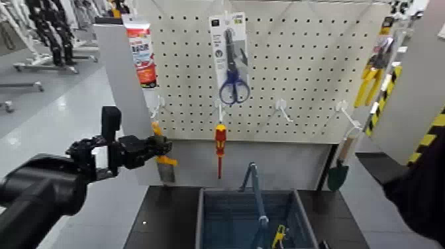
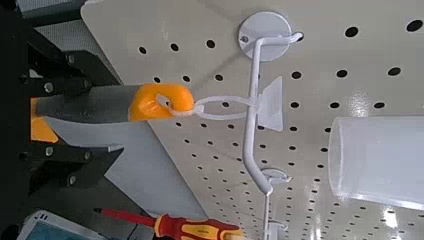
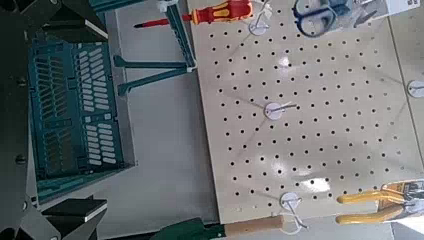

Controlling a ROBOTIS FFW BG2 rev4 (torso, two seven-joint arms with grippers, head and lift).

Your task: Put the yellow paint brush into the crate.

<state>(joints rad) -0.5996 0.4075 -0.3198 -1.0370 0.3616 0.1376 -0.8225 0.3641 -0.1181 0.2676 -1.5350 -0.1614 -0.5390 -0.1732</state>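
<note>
The yellow paint brush (image 1: 157, 130) hangs on the pegboard's lower left, bristles down. In the left wrist view its orange handle end (image 2: 160, 101) is tied by a white loop to a white hook (image 2: 254, 100). My left gripper (image 1: 157, 147) (image 2: 105, 108) reaches in from the left and is closing on the brush handle, one black finger (image 2: 62, 70) on each side. The crate (image 1: 200, 218) (image 3: 78, 60) stands on the dark table below, bar handle up. My right arm (image 1: 424, 192) waits at the right; its gripper (image 3: 85, 115) stands open, facing the board and crate.
On the pegboard (image 1: 298, 79) hang a red-and-yellow screwdriver (image 1: 220, 141), blue scissors (image 1: 232, 66), a green trowel (image 1: 338, 174) and yellow pliers (image 1: 371, 76). A white tube (image 1: 141, 49) hangs above the brush. A small yellow item (image 1: 279, 235) lies in the crate.
</note>
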